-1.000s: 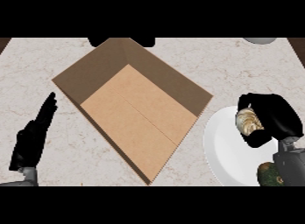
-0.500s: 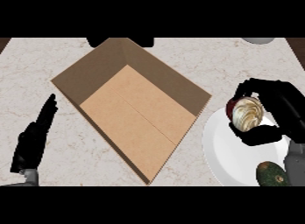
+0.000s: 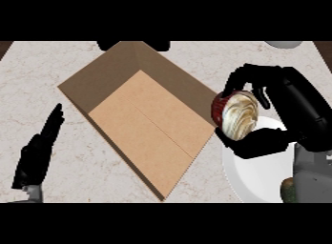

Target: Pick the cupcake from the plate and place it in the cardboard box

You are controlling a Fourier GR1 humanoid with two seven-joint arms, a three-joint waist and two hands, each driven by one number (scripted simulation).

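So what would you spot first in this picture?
The big open brown cardboard box fills the middle. Beside its right edge, the robot's black right hand curls round a cream-swirled cupcake in a dark red wrapper, above the round white plate. The left hand rests open at lower left.

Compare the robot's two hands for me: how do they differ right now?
The left hand is open with straight fingers; the right hand is curled. The left hand holds nothing; the right hand grips the cupcake. The left hand is left of the box; the right hand is at its right wall, by the plate. Both are black.
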